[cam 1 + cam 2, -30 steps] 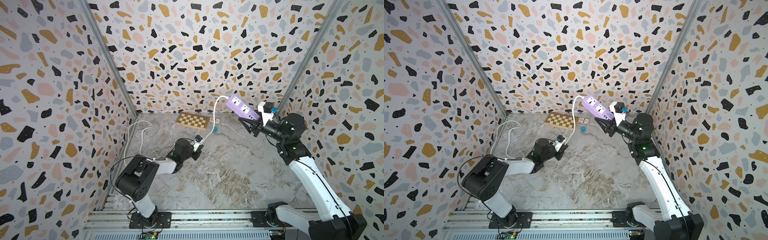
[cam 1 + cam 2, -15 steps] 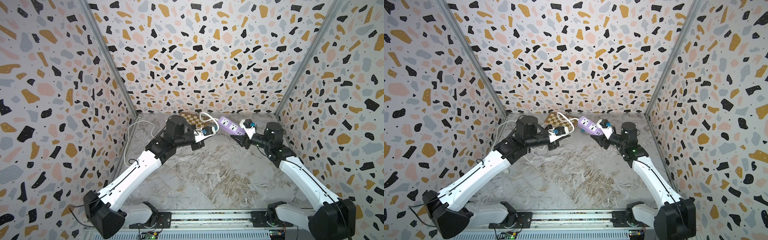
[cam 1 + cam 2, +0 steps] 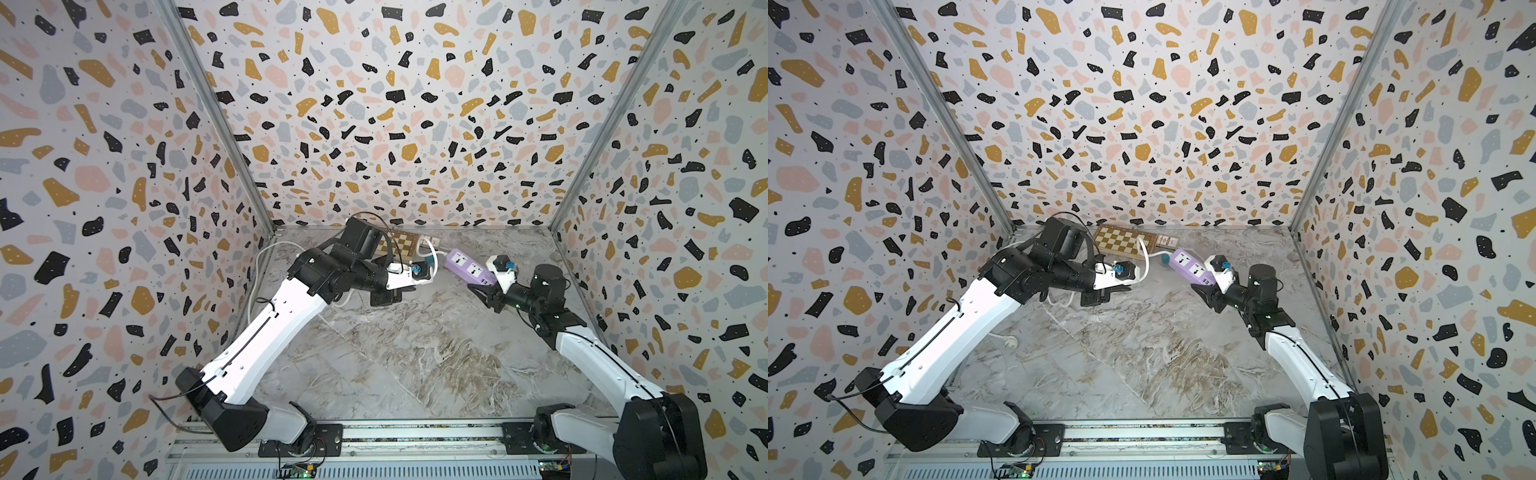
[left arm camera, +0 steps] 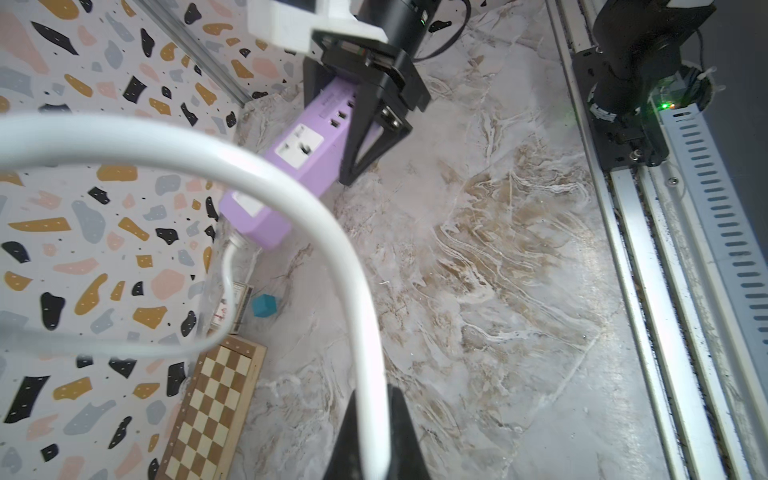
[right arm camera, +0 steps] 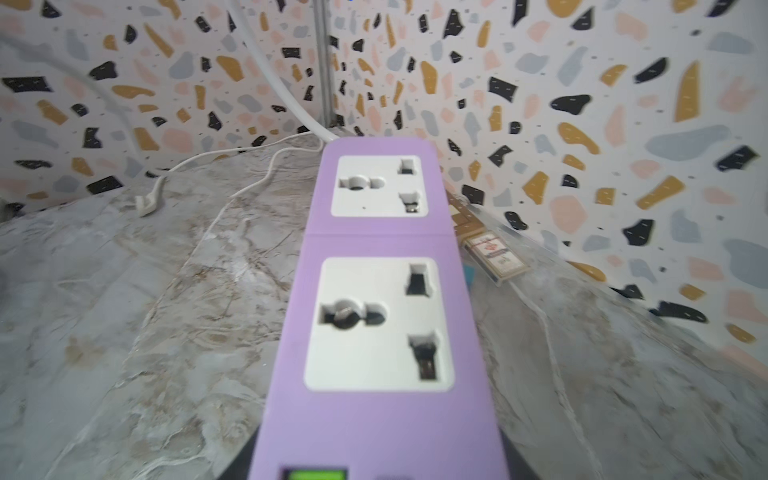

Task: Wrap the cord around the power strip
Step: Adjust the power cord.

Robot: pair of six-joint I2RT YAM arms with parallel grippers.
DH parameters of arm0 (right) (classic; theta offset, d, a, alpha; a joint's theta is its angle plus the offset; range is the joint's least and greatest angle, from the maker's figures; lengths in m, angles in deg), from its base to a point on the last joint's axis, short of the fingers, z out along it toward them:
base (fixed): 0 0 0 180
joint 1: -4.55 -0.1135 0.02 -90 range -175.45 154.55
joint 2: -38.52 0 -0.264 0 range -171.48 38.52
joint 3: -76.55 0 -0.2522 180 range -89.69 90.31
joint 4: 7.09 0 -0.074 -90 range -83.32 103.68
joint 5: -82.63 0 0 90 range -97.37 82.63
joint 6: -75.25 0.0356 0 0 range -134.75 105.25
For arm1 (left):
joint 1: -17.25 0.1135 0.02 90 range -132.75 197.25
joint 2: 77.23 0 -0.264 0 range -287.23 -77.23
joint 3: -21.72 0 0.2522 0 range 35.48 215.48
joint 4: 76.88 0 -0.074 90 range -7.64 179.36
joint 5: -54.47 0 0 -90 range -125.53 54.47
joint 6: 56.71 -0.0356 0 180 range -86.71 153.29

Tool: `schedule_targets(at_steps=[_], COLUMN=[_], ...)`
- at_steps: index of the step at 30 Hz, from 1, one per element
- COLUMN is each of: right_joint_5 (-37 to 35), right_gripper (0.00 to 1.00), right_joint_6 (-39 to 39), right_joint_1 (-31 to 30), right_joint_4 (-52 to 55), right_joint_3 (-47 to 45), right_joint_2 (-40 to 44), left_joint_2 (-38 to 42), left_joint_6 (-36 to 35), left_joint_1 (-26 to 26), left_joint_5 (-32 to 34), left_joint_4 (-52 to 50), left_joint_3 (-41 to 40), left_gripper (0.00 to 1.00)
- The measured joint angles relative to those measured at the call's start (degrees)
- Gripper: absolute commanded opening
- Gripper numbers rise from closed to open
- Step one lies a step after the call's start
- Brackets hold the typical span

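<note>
The right gripper clamps the USB end of the lilac power strip, a black finger pressed on its long side in the left wrist view. The left gripper is pinched tight on the white cord. Terrazzo-patterned walls enclose the scene on three sides, and both arms reach across the marbled tabletop toward the back wall. In both top views the power strip sits right of centre near that wall. Its socket face is up and its free end points away from the right arm; whether that end touches the tabletop cannot be told. The cord leaves the strip's free end and curves in a broad loop into the left gripper. It then trails back beneath the left arm and along the left wall. It ends in a white plug lying flat on the tabletop, well apart from the strip. A tan-and-white chessboard lies flat against the back wall, just behind the loop of cord. A small printed card box rests beside the board, on the side nearer the strip. A teal cube sits on the tabletop close to the strip's free end.
</note>
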State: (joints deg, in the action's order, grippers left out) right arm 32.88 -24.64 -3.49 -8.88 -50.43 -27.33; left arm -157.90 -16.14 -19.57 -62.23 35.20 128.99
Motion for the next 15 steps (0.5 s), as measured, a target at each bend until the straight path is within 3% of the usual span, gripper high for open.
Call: schedule_targets(at_steps=[4, 10, 12, 15], right_joint_5=[-0.5, 0.2, 0.6, 2.0], right_gripper=[0.0, 0.0, 0.0, 0.0], right_joint_6=[4.8, 4.5, 4.3, 3.6], right_joint_1=[4.4, 4.0, 3.8, 2.9], right_joint_4=[-2.1, 2.6, 3.6, 5.1], right_joint_3=[1.3, 12.6, 14.9, 17.3], right_joint_2=[1.3, 2.5, 3.8, 5.7], left_joint_2=[0.6, -1.0, -4.2, -9.0], left_joint_6=[2.6, 10.2, 12.3, 14.8], left_joint_1=[1.1, 7.0, 7.5, 7.5], left_joint_5=[-2.0, -7.0, -7.8, -9.1], left_joint_4=[2.9, 16.8, 20.5, 26.2], left_joint_3=[-7.5, -24.0, -25.1, -25.2], left_gripper=[0.0, 0.0, 0.01, 0.12])
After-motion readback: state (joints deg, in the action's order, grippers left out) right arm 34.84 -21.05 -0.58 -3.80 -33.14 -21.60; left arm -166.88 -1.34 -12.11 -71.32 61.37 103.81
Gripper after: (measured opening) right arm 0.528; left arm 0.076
